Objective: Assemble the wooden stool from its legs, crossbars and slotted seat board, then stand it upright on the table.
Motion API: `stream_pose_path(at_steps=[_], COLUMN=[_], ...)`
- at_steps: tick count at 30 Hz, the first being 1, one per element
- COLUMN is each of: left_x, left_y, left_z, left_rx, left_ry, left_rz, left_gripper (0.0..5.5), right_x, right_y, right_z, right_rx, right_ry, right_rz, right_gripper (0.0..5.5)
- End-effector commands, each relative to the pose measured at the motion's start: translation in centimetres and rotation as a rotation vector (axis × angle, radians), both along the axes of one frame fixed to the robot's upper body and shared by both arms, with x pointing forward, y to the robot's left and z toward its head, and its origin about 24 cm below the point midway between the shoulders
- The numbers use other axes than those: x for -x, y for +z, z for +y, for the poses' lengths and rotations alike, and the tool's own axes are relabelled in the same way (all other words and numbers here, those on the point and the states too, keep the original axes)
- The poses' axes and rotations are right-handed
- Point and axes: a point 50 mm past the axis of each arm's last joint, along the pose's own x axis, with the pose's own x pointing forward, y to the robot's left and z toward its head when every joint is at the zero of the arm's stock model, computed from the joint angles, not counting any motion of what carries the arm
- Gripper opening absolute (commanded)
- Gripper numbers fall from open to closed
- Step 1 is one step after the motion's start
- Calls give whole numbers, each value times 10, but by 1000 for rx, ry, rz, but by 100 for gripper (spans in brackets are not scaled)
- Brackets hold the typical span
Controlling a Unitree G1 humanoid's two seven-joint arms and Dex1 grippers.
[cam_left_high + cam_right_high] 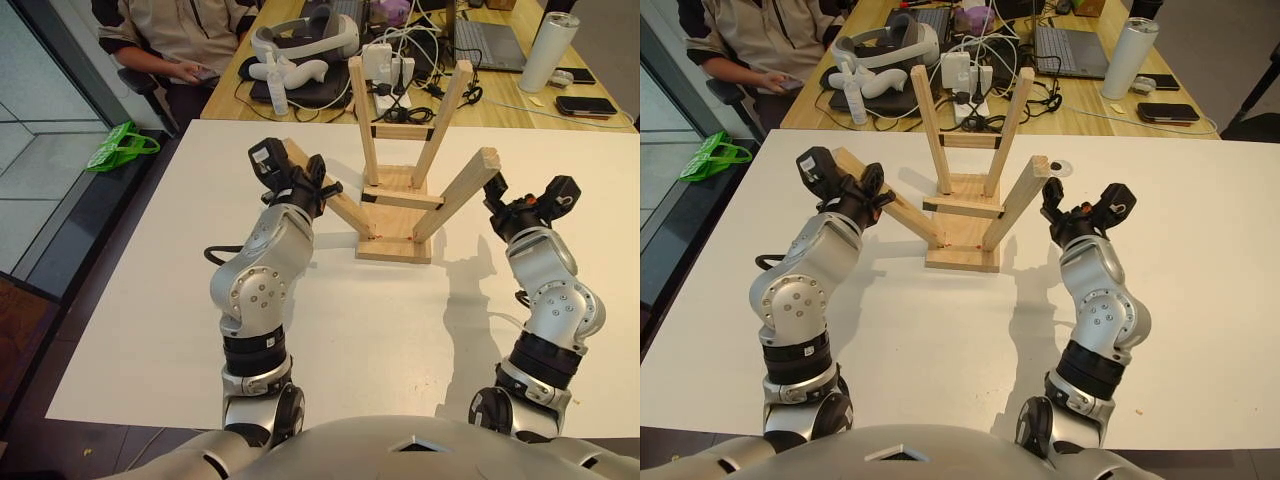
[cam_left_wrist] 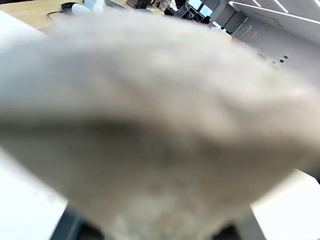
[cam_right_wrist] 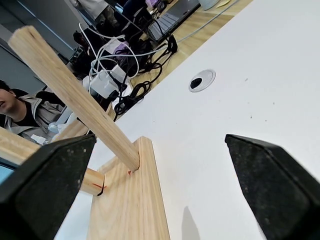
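The wooden stool stands upside down on the white table (image 1: 380, 340), its seat board (image 1: 395, 248) flat and its legs pointing up. Two back legs (image 1: 364, 120) rise nearly straight, joined by a crossbar. The front left leg (image 1: 347, 212) slants outward, and my left gripper (image 1: 316, 190) is shut on its upper part; blurred wood (image 2: 150, 110) sits right against the left wrist camera. The front right leg (image 1: 458, 192) slants the other way. My right gripper (image 1: 497, 196) is beside its top end, open, its fingers (image 3: 45, 190) spread wide with the leg (image 3: 75, 95) beyond them.
A cable grommet (image 3: 202, 80) sits in the table behind the stool. The wooden desk (image 1: 500, 100) at the back holds a headset (image 1: 300, 40), spray bottle (image 1: 277, 85), power strips and cables (image 1: 395, 75), a laptop (image 1: 485, 40), a tumbler (image 1: 548, 50) and phones (image 1: 585, 104).
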Motion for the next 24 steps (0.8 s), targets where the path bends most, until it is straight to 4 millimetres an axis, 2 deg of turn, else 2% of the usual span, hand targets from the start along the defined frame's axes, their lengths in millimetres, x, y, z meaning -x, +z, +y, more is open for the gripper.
stream_pose_path(at_steps=[1, 7, 14, 24], left_x=[-3, -1, 3, 6], left_y=[-2, -1, -10, -20], left_z=[-3, -14, -15, -18], left_rx=[-109, -201, -303, -355], left_ry=[-8, -64, -109, -164], left_rz=[-16, -64, -40, 16], left_gripper=[102, 102, 102, 102], right_x=[-6, -10, -14, -19], right_y=[10, 20, 31, 52], right_z=[-5, -10, -13, -5], right_rx=[4, 31, 78, 176], right_ry=[-38, -56, -64, -17], right_rz=[-45, -93, -144, -245], right_gripper=[482, 482, 482, 482])
